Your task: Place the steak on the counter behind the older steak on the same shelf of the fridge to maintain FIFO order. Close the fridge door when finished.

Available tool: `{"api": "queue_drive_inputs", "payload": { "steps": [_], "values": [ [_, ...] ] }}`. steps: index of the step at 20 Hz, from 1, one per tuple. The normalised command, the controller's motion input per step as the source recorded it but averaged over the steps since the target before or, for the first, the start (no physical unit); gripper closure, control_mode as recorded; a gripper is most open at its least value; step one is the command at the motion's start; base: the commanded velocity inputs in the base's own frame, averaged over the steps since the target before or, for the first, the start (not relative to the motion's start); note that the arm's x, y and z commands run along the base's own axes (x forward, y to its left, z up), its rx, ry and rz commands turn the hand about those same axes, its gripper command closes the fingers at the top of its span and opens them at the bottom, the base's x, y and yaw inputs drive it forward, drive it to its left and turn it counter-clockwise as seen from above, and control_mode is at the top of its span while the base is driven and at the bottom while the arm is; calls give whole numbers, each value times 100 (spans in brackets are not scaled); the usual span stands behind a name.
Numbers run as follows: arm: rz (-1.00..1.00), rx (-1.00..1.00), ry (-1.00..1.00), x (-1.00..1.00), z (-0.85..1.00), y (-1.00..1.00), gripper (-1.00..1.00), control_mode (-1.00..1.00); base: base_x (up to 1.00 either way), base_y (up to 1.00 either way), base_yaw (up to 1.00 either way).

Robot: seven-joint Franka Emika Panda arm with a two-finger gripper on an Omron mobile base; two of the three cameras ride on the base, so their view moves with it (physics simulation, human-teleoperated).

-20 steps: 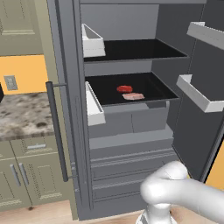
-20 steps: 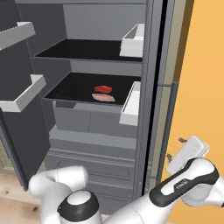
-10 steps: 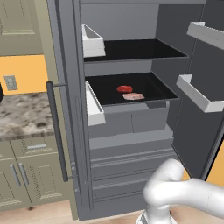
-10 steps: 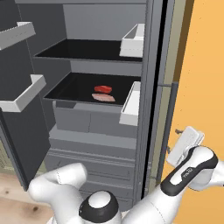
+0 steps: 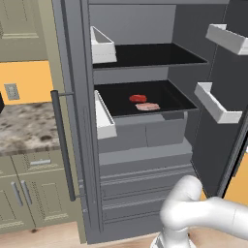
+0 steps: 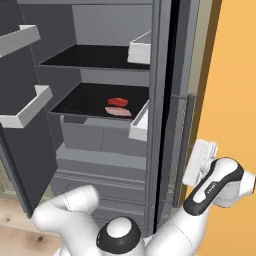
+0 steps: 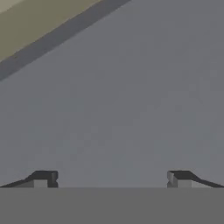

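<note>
- While the fridge (image 5: 145,160) stands open, the steak (image 5: 138,98) lies on the shelf (image 5: 167,92), just behind the older steak (image 5: 147,106).
- Fridge door (image 6: 165,100): right-hand leaf, swung outward.
- Fingers (image 7: 111,178): spread wide, empty, facing a flat grey panel.
- Counter (image 5: 26,128): speckled granite, left of the fridge.

"What did you have at the left edge of the left base view?"

"You had beige cabinet doors (image 5: 29,201) low down, an orange wall (image 5: 29,80) with a switch plate (image 5: 10,91) above them."
</note>
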Motion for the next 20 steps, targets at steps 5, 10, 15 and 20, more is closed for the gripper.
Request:
{"api": "queue_drive_inputs", "payload": {
  "steps": [5,10,15,20],
  "values": [
    [14,-2,0,7,0,86,-100,-100,0,0,0],
    [3,-3,0,5,0,100,-100,-100,0,0,0],
    [0,-4,0,8,1,99,-100,-100,0,0,0],
    [-6,-4,0,19,4,77,-100,-100,0,0,0]
  ]
}}
